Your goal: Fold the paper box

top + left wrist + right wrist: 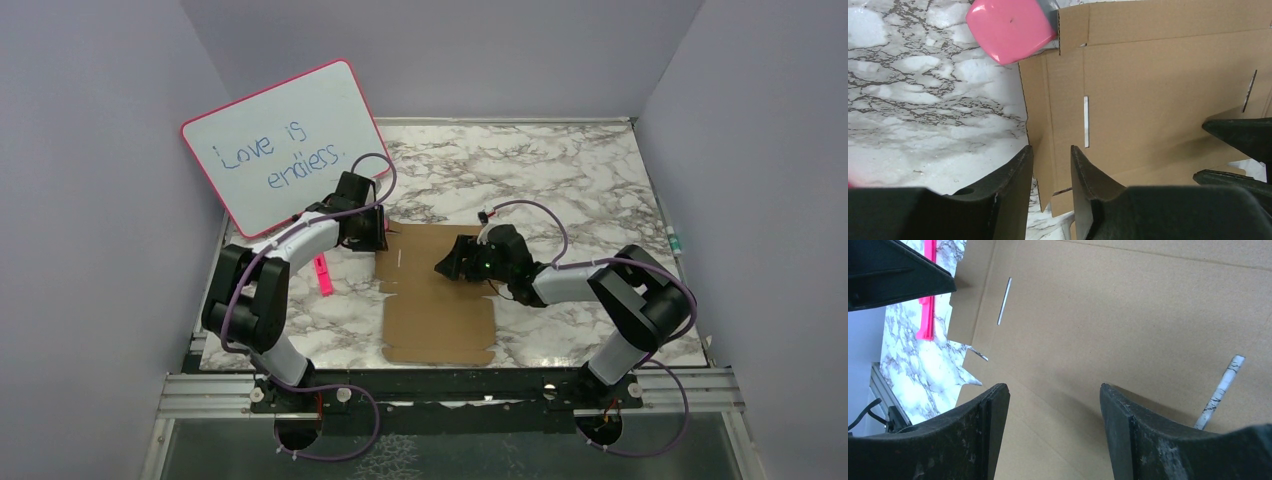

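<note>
Top cam looks down over the whole table [560,170] from behind; both wrist cams sit close above the same paper box [1148,100].

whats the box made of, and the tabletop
Box: brown corrugated cardboard, matte; its cut edge looks fluted in the left wrist view. Tabletop: marble look, grey veins on white, faint sheen; possibly printed laminate, cannot tell.

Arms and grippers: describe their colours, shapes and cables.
Both the left arm and right arm have black joints joined by white links, with a purple cable looping along each. A green light glows near the right wrist. The left gripper and right gripper have black, wedge-shaped fingers; the right's look scuffed.
</note>
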You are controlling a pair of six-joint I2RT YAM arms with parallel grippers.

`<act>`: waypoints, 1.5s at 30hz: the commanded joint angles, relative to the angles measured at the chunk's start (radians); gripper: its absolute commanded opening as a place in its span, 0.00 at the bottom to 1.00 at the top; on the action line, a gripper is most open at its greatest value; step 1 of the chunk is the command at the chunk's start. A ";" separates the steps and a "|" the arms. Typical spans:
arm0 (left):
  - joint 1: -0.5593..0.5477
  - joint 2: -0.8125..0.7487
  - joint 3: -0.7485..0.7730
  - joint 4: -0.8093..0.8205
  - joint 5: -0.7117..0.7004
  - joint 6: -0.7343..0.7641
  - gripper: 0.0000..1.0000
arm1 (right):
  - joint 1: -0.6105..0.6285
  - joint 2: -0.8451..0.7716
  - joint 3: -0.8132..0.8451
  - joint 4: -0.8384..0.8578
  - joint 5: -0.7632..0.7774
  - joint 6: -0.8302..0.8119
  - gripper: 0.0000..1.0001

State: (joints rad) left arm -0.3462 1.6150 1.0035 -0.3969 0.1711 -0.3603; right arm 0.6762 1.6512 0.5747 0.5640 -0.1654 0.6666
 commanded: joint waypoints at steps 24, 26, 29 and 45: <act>-0.026 0.033 0.020 -0.022 -0.058 0.010 0.11 | 0.009 0.043 -0.038 0.007 -0.014 0.004 0.72; -0.050 0.020 0.023 -0.027 -0.085 0.009 0.05 | 0.010 0.045 -0.036 0.007 -0.015 0.006 0.72; -0.093 0.011 0.042 -0.049 -0.148 0.008 0.00 | 0.009 0.050 -0.036 0.011 -0.016 0.010 0.72; -0.314 0.101 0.204 -0.212 -0.402 -0.018 0.00 | 0.011 0.062 -0.036 0.011 -0.008 0.018 0.72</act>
State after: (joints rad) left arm -0.6067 1.6650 1.1522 -0.5610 -0.1947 -0.3565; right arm 0.6762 1.6756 0.5632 0.6270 -0.1730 0.6807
